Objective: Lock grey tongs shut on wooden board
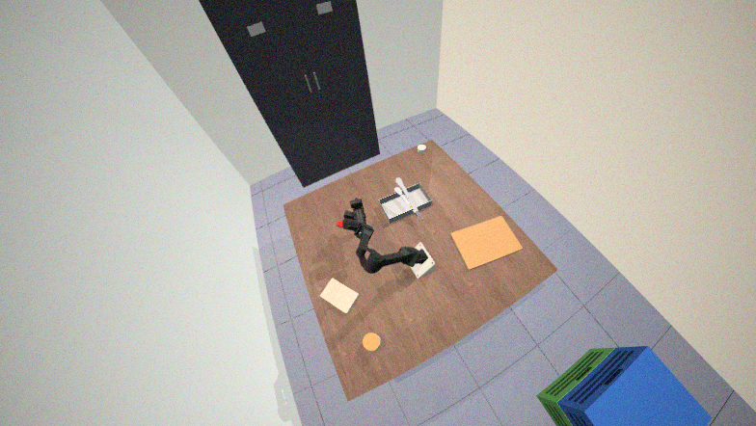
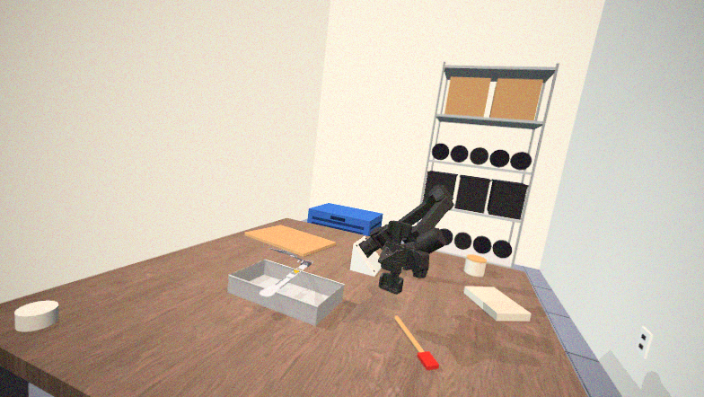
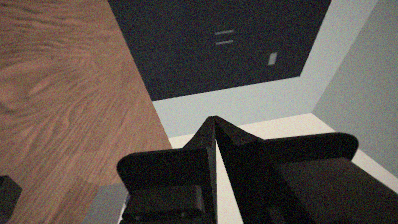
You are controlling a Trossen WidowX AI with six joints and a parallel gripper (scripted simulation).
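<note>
Grey metal walls ring the tin [image 1: 394,217] [image 2: 283,298], and the tongs [image 1: 403,197] [image 2: 295,271] lie open across it, sticking out past both long rims, with counter [image 1: 449,296] [image 2: 147,320] [image 3: 65,75] between it and the board [image 1: 487,242] [image 2: 290,240]. Off to the side, the pincer [image 1: 357,201] [image 2: 391,283] [image 3: 212,120] is closed on nothing, its tips together. From above, the arm [image 1: 389,258] [image 2: 414,216] hides most of the red-ended tool [image 1: 339,224] [image 2: 418,348].

Red brush head [image 2: 427,360], seemingly plain.
</note>
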